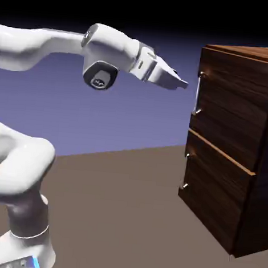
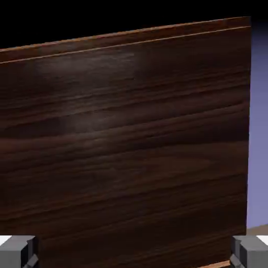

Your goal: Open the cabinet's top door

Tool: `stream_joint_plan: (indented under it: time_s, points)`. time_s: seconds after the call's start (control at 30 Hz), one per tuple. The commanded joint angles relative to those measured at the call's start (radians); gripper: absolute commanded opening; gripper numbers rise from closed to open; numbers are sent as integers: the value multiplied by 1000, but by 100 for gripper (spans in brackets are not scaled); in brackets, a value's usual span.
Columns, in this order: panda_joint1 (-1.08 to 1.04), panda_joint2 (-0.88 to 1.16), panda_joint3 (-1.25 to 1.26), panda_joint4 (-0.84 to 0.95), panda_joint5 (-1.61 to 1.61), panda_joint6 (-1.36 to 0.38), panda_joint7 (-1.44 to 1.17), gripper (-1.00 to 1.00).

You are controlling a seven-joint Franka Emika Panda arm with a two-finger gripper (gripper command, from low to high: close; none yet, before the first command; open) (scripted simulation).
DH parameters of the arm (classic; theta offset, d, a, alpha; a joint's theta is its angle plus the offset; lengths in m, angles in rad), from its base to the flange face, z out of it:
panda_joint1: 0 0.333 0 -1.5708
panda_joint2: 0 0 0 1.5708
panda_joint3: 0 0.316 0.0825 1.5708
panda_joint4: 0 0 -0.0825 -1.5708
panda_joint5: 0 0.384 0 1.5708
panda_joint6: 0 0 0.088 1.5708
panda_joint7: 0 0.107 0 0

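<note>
The tool [image 1: 181, 82] stands wide open and empty, pointing level at the top door [image 1: 233, 110], just short of the door's silver handle [image 1: 197, 91]. The door sits flush in the cabinet [image 1: 265, 165], which stands on the brown table [image 1: 113, 203].

Rendered simulation scene, not a real room. Plain blue-violet backdrop [image 1: 104, 105] fading to black at the top, no walls, windows or fittings. Flat brown table [image 1: 124, 204] surface without texture or clutter. White robot arm [image 1: 24, 167] with smooth, uniform shading. One piece of furniture: the cabinet [image 1: 238, 145], dark wood grain, boxy, with small silver handles. In the hand view its wood front [image 2: 125, 146] fills almost everything. Looks like a bare test setup for manipulation.
</note>
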Motion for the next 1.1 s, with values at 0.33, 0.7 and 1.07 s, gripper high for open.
stream_joint_plan:
  time_s: [0.33,0.7,1.07]
  points:
    - [-245,-189,245,95,479,-67,-201,100]
    - [-490,-378,491,190,957,-134,-402,100]
    - [-735,-567,736,285,1435,-201,-603,100]
